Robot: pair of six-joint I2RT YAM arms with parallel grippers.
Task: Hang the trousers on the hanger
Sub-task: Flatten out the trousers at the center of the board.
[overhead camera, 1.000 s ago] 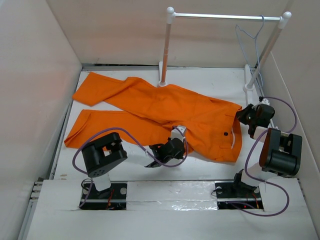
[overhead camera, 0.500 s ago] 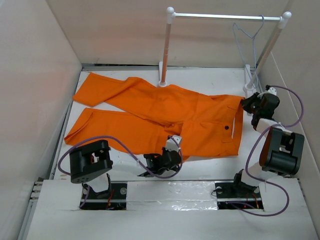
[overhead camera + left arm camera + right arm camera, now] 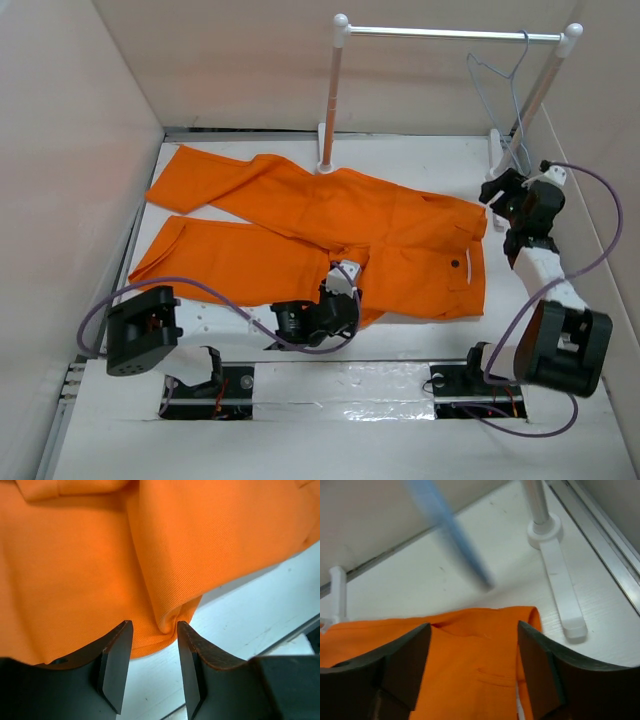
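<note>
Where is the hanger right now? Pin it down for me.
In the top view the hanger hangs by its hook from the rail's crossbar at the far right, beside the right post, beyond the waistband of the trousers.

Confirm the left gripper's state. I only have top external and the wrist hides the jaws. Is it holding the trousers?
Observer: Left wrist view shows the left gripper with jaws parted. A fold of the trousers sits between them.
Operator: And the right?
Observer: In the right wrist view the right gripper is wide open and empty, over the waistband corner.
Operator: Hanger close?
Observer: The hanger is a blurred blue streak ahead of the fingers, not between them.
</note>
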